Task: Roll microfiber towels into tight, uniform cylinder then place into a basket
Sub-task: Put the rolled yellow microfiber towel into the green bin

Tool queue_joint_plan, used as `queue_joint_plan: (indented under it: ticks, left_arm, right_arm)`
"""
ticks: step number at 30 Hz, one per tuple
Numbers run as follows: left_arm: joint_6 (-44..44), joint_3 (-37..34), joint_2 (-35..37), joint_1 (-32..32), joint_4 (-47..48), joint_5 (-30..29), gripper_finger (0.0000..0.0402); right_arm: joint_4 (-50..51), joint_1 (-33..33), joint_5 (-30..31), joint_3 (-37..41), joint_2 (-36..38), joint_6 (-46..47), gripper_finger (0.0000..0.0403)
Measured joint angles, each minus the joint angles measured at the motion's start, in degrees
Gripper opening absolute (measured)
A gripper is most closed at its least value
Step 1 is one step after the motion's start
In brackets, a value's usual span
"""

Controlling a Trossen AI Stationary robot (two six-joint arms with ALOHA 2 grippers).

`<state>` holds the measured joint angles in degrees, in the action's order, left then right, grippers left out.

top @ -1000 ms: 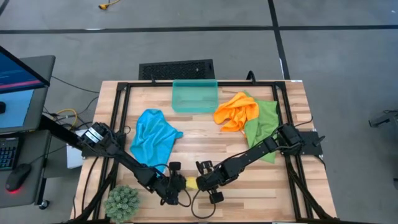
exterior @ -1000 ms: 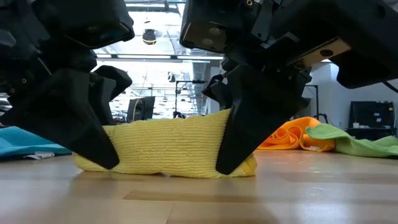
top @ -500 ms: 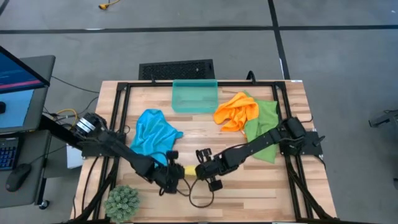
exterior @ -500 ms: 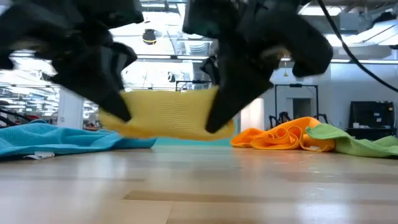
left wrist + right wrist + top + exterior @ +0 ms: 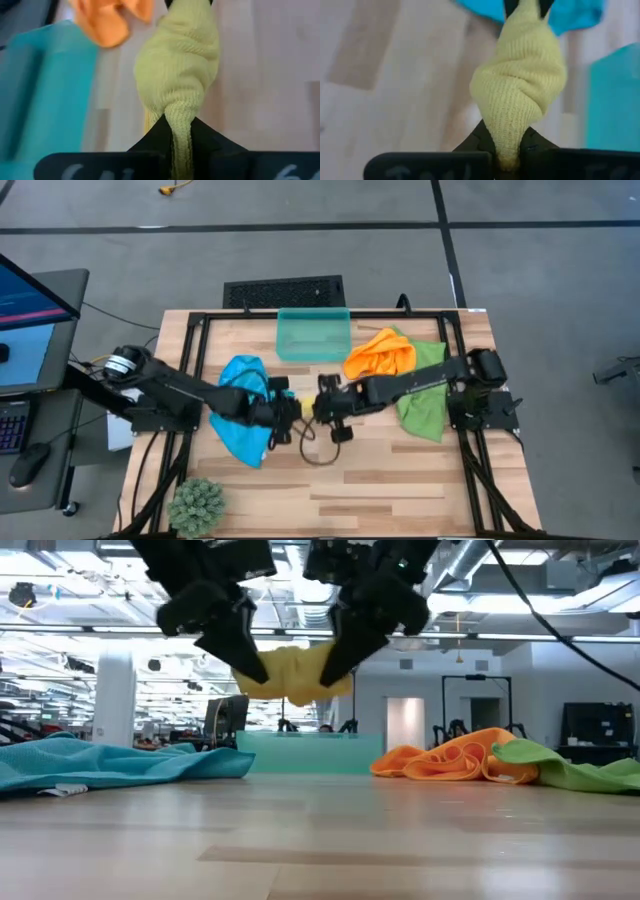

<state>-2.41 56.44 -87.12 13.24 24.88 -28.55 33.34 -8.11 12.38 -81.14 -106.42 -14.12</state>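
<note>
The yellow towel (image 5: 293, 673), rolled into a short bundle, hangs in the air over the middle of the table, a little short of the basket (image 5: 313, 335). My left gripper (image 5: 285, 410) is shut on its left end and my right gripper (image 5: 322, 408) on its right end. The blue towel (image 5: 245, 405) lies crumpled on the table under my left arm. The orange towel (image 5: 380, 358) and the green towel (image 5: 425, 385) lie bunched together at the right, under my right arm. My left gripper pinches the roll's bunched left end (image 5: 178, 117) between its two fingers. The fingers slant down from the table's left and point along the roll. The roll is lifted clear of the table. My right gripper pinches the roll's bunched right end (image 5: 509, 131) between its two fingers. The fingers slant down from the table's right and point along the roll. The roll hangs roughly level between the two grippers, sagging a little in the middle (image 5: 295, 690).
A black grated rectangle (image 5: 283, 291) lies beyond the table's far edge, behind the basket. A small green plant (image 5: 196, 505) stands at the near left corner. Black frame rails (image 5: 195, 360) run along both sides. A cable loop (image 5: 318, 452) hangs under the grippers.
Both grippers have risen from the table near its front edge and gone toward the far edge and the basket, staying shut. The yellow roll, which lay on the wood between them, is now lifted clear and has gone along with them.
</note>
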Motion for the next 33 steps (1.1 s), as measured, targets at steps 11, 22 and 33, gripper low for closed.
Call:
queue_joint_plan:
  ticks: [11, 22, 33]
  left_arm:
    - [15.1, -0.1, 1.3, -19.3, -2.7, 3.6, 0.002]
    - [23.2, 0.1, -1.2, -40.7, -8.9, 23.6, 0.0021]
    - [28.1, 4.8, -7.5, -48.6, -13.8, 25.4, 0.0018]
  right_arm:
    - [-5.1, 15.7, -0.6, -0.1, 0.5, -12.2, 0.0033]
    - [-12.4, 31.2, -14.9, -0.1, 0.2, -18.8, 0.0033]
    - [-17.4, 37.3, -16.9, -4.4, -8.5, -21.4, 0.0033]
